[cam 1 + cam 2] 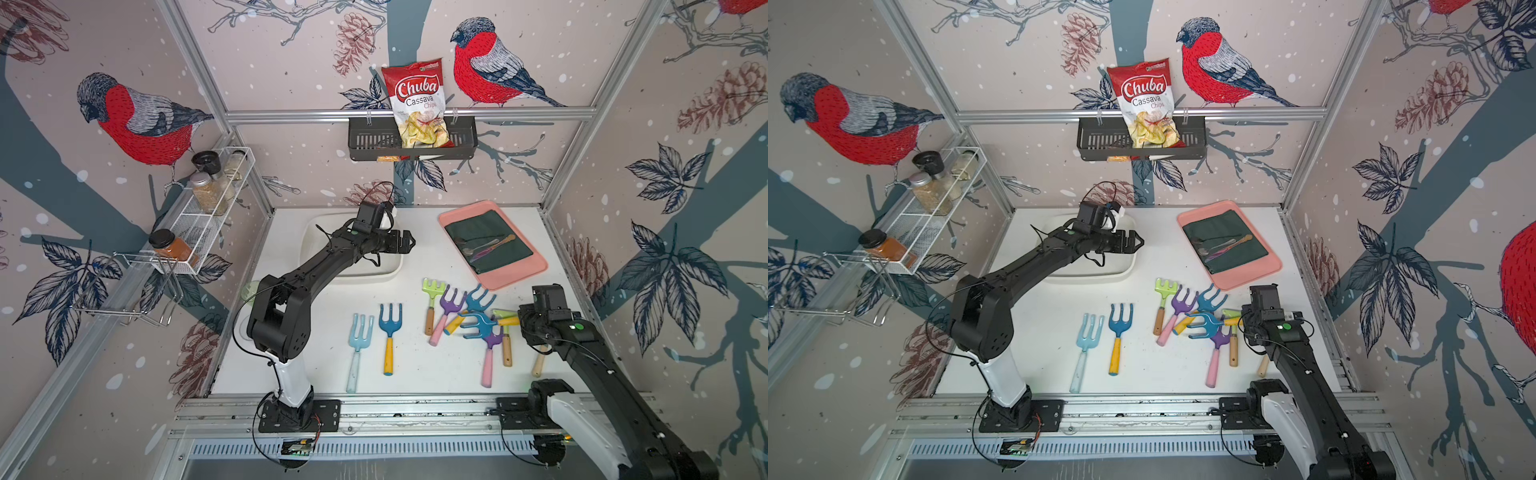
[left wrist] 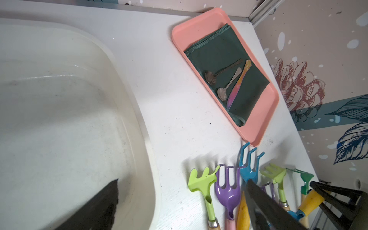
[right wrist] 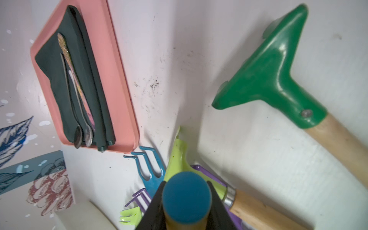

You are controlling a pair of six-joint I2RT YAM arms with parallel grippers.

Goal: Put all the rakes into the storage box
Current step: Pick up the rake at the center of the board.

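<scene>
the right gripper (image 3: pixel 186 199) is clamped on the blue-capped handle end of a blue rake (image 1: pixel 478 323), which lies in a heap of tools well apart from the box (image 1: pixel 374 272). the left gripper (image 1: pixel 405 241) hangs wide open over the box. the rake looks light and stiff. its glossy tines could snag neighbours, so the handle seems the sound hold.

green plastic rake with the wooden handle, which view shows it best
Right wrist view: green wooden-handled rake large, unblocked. Left wrist view: small, distant. In both top views the right arm hides its head.
</scene>
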